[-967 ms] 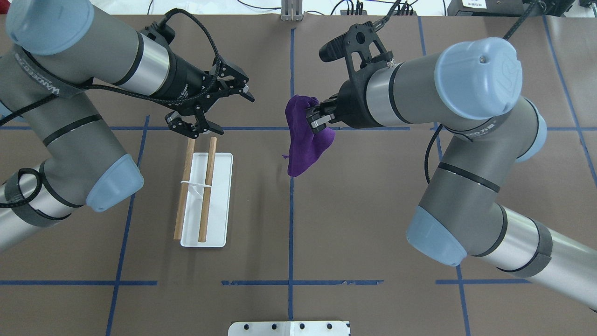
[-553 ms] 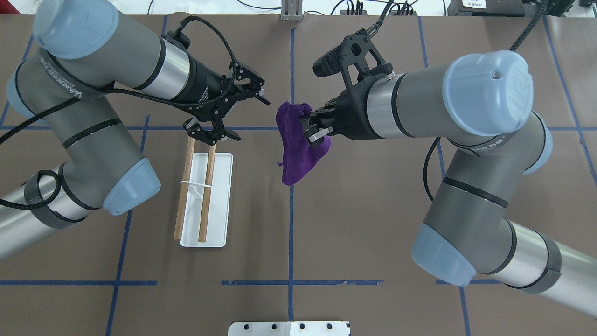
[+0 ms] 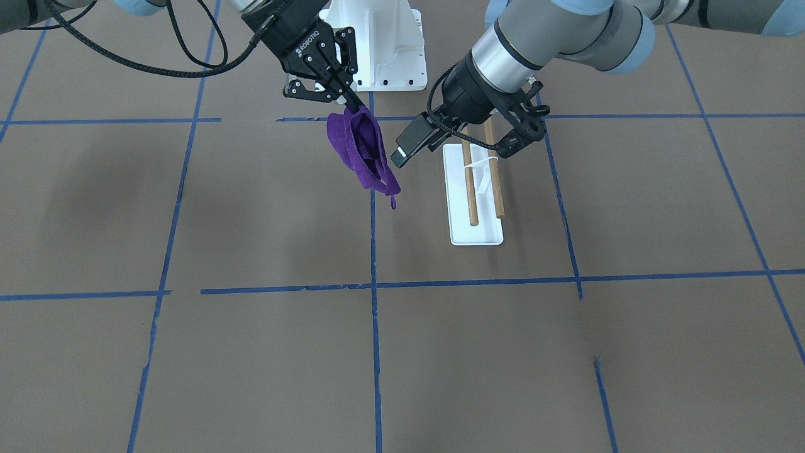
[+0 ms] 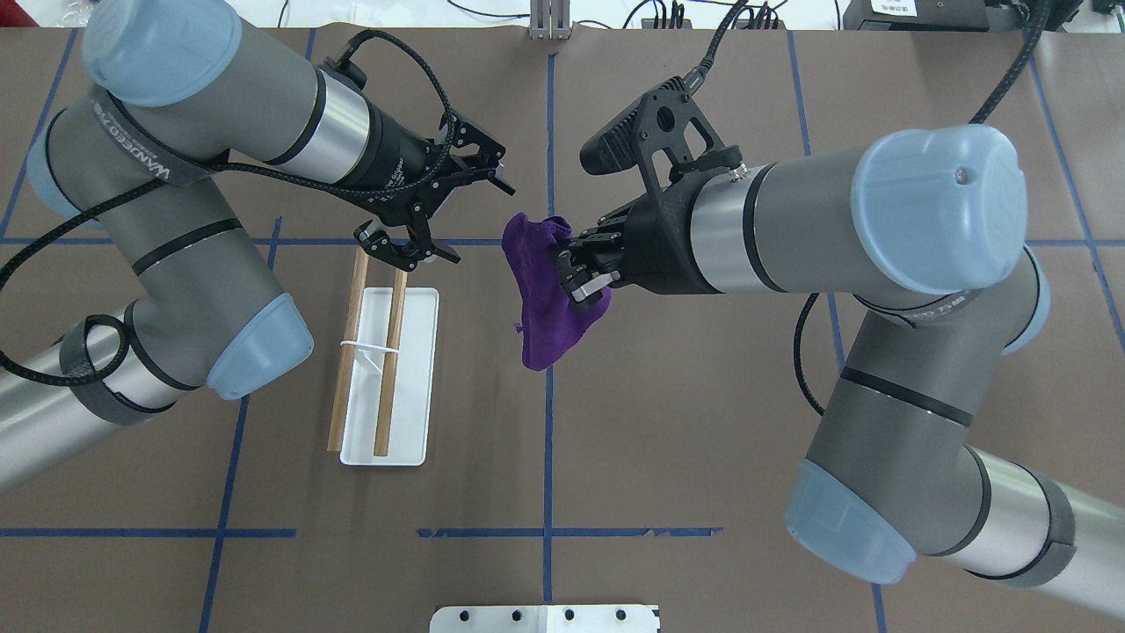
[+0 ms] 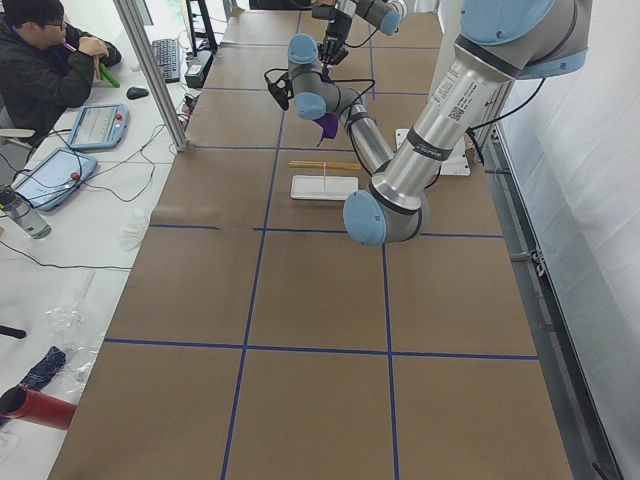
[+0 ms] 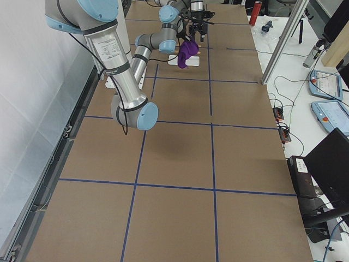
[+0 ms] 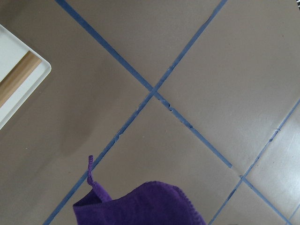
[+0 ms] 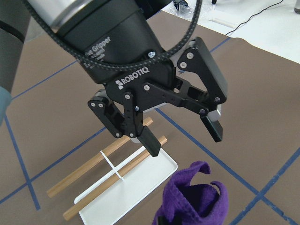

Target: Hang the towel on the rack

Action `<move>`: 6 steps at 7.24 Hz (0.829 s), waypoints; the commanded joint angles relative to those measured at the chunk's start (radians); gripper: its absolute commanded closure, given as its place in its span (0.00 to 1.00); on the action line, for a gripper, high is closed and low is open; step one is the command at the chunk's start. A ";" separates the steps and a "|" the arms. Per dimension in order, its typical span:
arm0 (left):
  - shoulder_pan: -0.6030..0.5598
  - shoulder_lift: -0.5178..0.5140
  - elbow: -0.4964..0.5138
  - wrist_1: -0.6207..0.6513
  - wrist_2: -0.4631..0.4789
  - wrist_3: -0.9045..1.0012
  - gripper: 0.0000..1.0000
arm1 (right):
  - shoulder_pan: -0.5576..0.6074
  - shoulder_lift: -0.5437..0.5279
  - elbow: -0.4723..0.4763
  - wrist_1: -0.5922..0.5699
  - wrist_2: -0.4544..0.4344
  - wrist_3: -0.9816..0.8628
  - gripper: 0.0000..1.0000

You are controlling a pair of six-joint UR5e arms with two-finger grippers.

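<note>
The purple towel hangs bunched from my right gripper, which is shut on its upper edge above the table's centre line. It also shows in the front view and in the right wrist view. My left gripper is open and empty, just left of the towel, jaws facing it. The right wrist view shows it wide open. The rack, with a white base and two wooden dowels, stands below and left of the left gripper. It also shows in the front view.
The white bolted robot pedestal stands at the robot's side of the table. Blue tape lines grid the brown table. A seated operator and desk equipment are beyond the table's far edge.
My right gripper has carried the towel left, toward the left gripper. My left gripper has moved right, past the rack's far end, and stays open.
</note>
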 commanded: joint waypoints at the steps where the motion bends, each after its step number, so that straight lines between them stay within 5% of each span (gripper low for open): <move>1: 0.015 0.000 0.013 0.001 0.006 0.000 0.13 | -0.014 -0.009 0.022 0.000 0.001 -0.004 1.00; 4: 0.044 0.003 0.007 0.001 0.007 0.001 0.15 | -0.006 -0.015 0.022 0.000 0.001 -0.014 1.00; 6: 0.049 0.004 0.008 0.001 0.009 -0.020 0.49 | -0.006 -0.016 0.023 0.001 0.001 -0.017 1.00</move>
